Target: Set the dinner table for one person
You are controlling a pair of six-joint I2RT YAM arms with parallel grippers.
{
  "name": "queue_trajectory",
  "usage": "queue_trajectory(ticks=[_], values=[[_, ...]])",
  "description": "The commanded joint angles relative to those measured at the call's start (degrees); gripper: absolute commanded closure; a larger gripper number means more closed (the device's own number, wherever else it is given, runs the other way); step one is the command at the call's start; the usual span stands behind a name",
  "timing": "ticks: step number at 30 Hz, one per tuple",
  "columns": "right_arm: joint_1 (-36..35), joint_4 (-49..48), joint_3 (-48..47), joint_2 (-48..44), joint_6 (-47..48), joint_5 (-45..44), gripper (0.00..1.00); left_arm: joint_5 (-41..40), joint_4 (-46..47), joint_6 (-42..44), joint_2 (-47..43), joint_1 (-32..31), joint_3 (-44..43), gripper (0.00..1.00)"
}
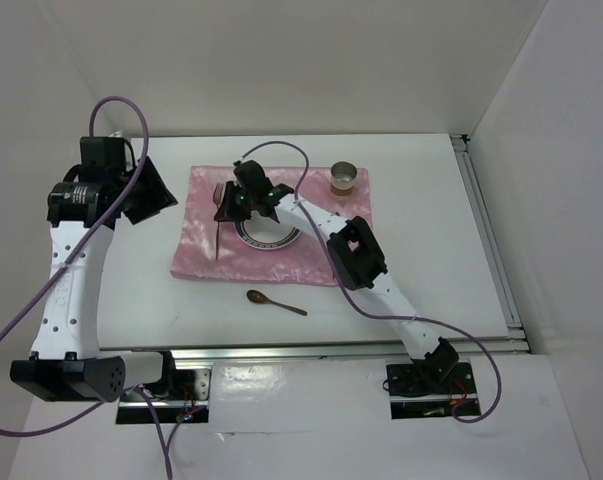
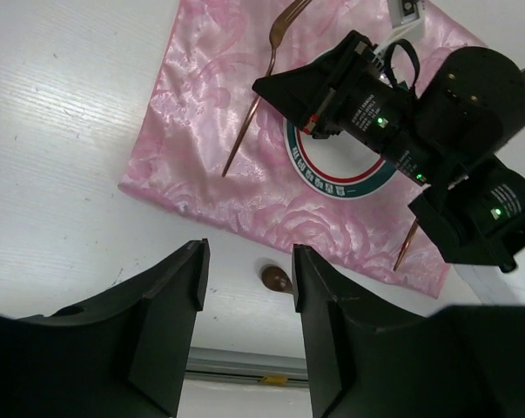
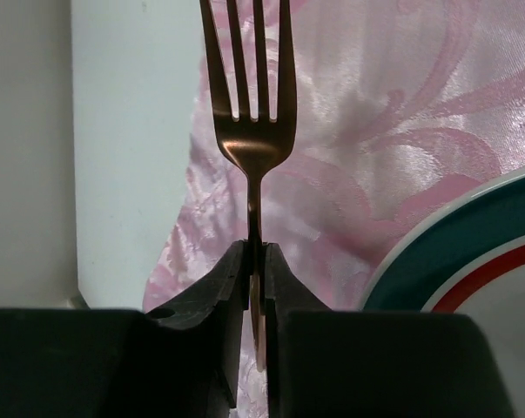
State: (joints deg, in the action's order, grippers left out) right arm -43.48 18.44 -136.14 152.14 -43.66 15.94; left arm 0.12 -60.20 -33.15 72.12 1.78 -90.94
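While the plate (image 1: 281, 243) and cup (image 1: 344, 180) sit on the pink mat (image 1: 196, 255) mid dinner table (image 1: 431, 270), right gripper (image 3: 255, 261) is clamped on the fork (image 3: 249, 131) beside the plate; left gripper (image 2: 245, 270) has jaws apart, empty; spoon (image 1: 276, 302) sits off the mat, unplaced imo

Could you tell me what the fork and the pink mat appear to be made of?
The fork: likely metal with a copper-coloured polish; it gleams and mirrors light. The mat: apparently satin-like fabric, glossy, with a woven floral pattern and soft wrinkles.
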Motion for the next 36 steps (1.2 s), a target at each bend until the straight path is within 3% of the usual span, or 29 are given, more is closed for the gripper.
queue_trajectory(ticks=[1, 3, 7, 11, 17, 22, 24, 28, 36], values=[[0.85, -7.00, -2.99, 1.23, -1.78, 1.36, 0.80, 0.76, -0.35, 2.03, -2.77, 0.33, 0.23, 0.40], [0.86, -8.15, -2.12, 0.36, -1.17, 2.33, 0.56, 0.76, -0.35, 2.03, -3.30, 0.33, 0.76, 0.37], [0.86, -9.03, 0.51, -4.81, 1.73, 4.45, 0.43, 2.08, 0.88, 2.03, -3.91, 0.33, 2.60, 0.37], [0.86, -9.21, 4.73, -12.18, 5.68, 7.70, 0.40, 1.29, 1.41, 2.03, -3.30, 0.33, 4.01, 0.37], [0.25, -7.20, 20.97, -28.70, 19.46, 9.02, 0.39, -0.99, 1.41, 2.56, -2.77, 0.33, 5.33, 0.37], [-4.58, 2.30, 38.46, -39.62, 35.80, -3.51, 0.30, -3.37, 1.41, 2.56, -3.30, 0.33, 7.09, 0.37], [-5.90, 2.83, 44.44, -44.35, 37.94, -6.44, 0.26, -3.37, 1.41, 2.56, -3.30, 0.33, 7.62, 0.37], [-10.03, 6.16, 56.39, -47.98, 41.37, -15.57, 0.26, -3.37, 2.02, 3.18, -3.30, 0.33, 7.62, 0.37], [-12.94, 3.71, 67.14, -49.93, 42.69, -14.98, 0.26, -1.44, 3.86, 2.03, -2.77, -0.19, 9.98, 0.38]])
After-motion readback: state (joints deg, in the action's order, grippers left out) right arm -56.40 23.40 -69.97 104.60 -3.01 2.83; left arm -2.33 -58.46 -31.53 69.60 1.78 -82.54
